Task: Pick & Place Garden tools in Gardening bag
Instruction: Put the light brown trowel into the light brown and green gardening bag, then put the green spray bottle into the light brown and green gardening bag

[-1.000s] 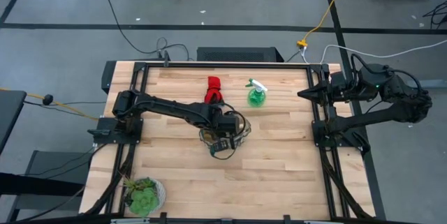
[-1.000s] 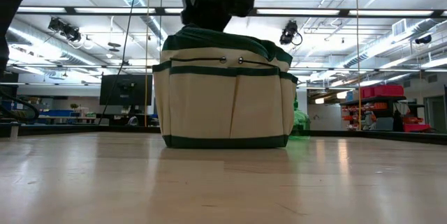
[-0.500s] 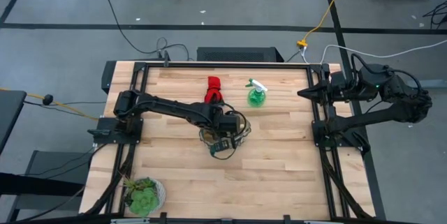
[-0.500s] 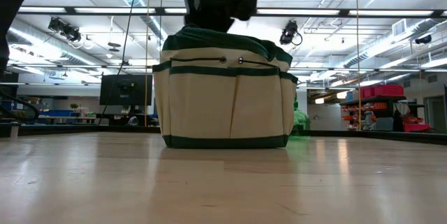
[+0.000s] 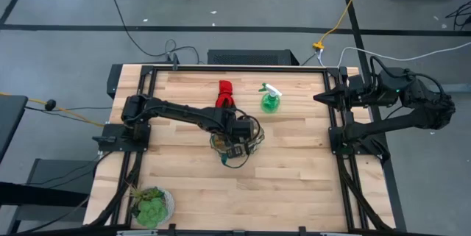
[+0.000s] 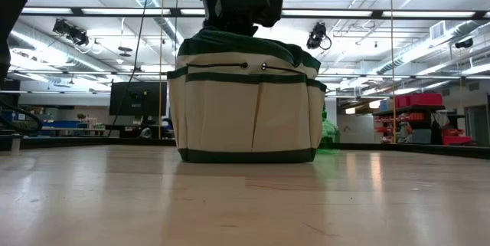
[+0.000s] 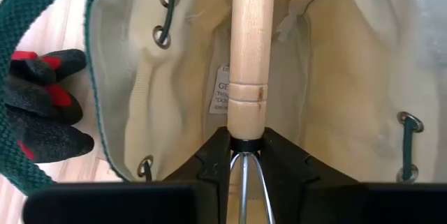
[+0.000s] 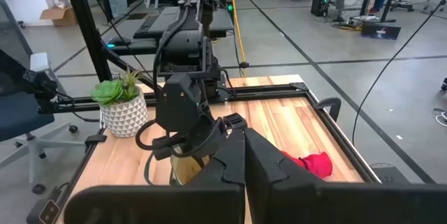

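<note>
Two arms: one at work, one waiting.
Left gripper (image 7: pixel 246 155): over the mouth of the gardening bag (image 5: pixel 235 146), near the middle of the table (image 5: pixel 294 170); in the left wrist view its fingers are pinched on a hand rake (image 7: pixel 249 56) at the collar where the metal shank meets the pale wooden handle, handle lying roughly level across the bag.
Bag interior: cream lining, eyelets and a sewn label show around the handle; I cannot tell whether a second rake already lies inside.
Bag from the low view: upright on the table, tan panels with a dark green rim (image 6: pixel 245 50), the left gripper sitting just above that rim.
Glove bundle (image 5: pixel 224 93): red and black, on the table just beyond the bag toward the far edge; it also shows right beside the bag's outer wall in the left wrist view, so it is not packed.
Spray bottle (image 5: pixel 270 100): green with a white nozzle, standing near the far edge, to the right of the gloves, apart from the bag.
Right gripper (image 5: pixel 324 98): parked at the table's right edge near the far corner, its fingers pressed together and holding nothing.
Potted plant (image 5: pixel 151 205): near left corner, not part of the job.
Progress, as I judge it: one rake is about to be released into the bag; gloves and bottle remain, and no other rake lies on the table.
</note>
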You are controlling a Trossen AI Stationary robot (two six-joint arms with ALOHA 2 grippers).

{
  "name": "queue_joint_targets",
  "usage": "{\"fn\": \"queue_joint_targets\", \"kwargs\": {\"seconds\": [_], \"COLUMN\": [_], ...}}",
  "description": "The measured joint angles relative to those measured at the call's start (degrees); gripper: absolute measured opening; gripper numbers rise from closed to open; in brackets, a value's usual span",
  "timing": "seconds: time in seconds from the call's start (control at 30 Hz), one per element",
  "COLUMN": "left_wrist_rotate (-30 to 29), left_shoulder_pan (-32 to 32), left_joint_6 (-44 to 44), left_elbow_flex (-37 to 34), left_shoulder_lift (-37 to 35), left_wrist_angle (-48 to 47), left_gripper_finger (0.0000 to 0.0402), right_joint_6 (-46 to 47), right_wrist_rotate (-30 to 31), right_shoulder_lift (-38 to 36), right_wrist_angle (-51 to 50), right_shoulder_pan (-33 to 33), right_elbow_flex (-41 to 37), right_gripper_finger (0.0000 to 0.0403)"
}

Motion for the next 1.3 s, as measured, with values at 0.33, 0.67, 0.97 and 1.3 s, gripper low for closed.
{"fn": "queue_joint_targets", "kwargs": {"seconds": [0.33,0.67,0.97,1.3], "left_wrist_rotate": [-0.1,2.6,-3.1,-4.1], "left_shoulder_pan": [-0.1,-0.1,0.0,2.9], "left_joint_6": [0.0,0.4,5.8,8.0], "left_elbow_flex": [0.0,3.1,18.5,26.8], "left_shoulder_lift": [0.0,-0.3,-0.5,-0.6], "left_wrist_angle": [0.4,-1.3,-9.3,-11.6], "left_gripper_finger": [0.0154,0.0228,0.0211,0.0199], "right_joint_6": [0.1,1.5,1.5,1.1], "right_wrist_rotate": [0.0,0.0,0.0,0.0], "right_shoulder_lift": [0.0,0.0,1.0,2.5], "right_wrist_angle": [0.0,0.0,0.0,-0.1], "right_shoulder_pan": [0.0,0.0,0.0,0.0], "right_elbow_flex": [0.0,0.0,0.0,0.0], "right_gripper_finger": [0.0000,0.0000,0.0000,0.0000]}}
